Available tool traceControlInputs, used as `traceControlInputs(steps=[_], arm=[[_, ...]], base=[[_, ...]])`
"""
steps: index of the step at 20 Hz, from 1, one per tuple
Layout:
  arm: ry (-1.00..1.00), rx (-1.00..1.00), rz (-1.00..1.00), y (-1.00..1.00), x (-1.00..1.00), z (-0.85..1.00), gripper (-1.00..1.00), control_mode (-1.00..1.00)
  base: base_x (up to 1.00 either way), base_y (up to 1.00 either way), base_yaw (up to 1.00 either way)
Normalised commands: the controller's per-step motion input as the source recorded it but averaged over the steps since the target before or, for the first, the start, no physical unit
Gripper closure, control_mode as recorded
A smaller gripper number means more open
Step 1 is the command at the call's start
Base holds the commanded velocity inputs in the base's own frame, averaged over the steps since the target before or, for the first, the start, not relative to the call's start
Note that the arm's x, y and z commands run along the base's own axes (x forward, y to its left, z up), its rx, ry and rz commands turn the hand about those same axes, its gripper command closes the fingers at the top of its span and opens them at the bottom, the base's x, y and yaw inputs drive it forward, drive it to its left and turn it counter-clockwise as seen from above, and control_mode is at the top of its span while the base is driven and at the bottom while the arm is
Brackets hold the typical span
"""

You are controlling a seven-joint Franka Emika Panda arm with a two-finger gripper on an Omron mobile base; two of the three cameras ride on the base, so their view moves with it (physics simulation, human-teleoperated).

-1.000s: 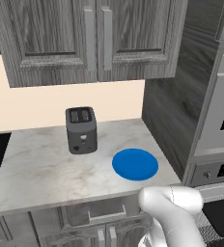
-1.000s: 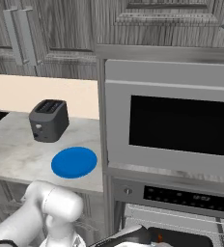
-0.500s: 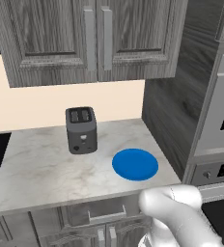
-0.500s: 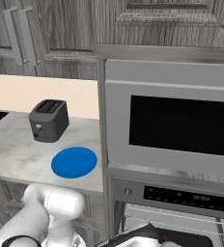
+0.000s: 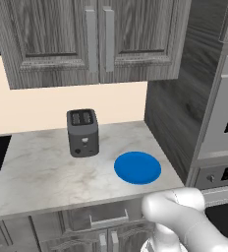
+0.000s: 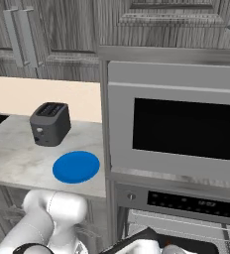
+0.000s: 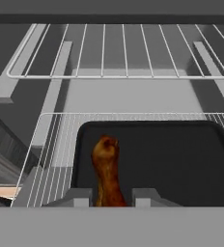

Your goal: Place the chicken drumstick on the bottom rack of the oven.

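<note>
In the hand view the claw (image 7: 112, 197) has its two finger tips set on either side of the chicken drumstick (image 7: 106, 170), gripping it over a dark tray (image 7: 181, 154) that sits on a wire rack (image 7: 51, 144) inside the oven (image 6: 186, 201). A blue plate (image 5: 137, 167) and a toaster (image 5: 82, 132) stand on the worktop (image 5: 32, 172)

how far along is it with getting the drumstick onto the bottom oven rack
Done: the blue plate on the counter is bare, and the chicken drumstick is inside the oven. In hand: the hand has it between its fingertips, over a dark tray on the lower rack, with another rack behind it. Left: letting go. Whether the drumstick already rests on the tray is unclear.
</note>
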Motion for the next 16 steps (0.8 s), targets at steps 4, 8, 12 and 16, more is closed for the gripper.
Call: traceControlInputs(steps=[4,8,12,16], arm=[[0.06,0.00,0.00,0.00,0.22,-0.11,1.00,-1.00],[0.01,0.00,0.00,0.00,0.18,-0.18,1.00,-1.00],[0.01,0.00,0.00,0.00,0.22,-0.30,1.00,-1.00],[0.00,0.00,0.00,0.00,0.23,-0.31,1.00,-1.00]], base=[[0.00,0.00,0.00],[0.00,0.00,0.00],[0.00,0.00,0.00],[0.00,0.00,0.00]])
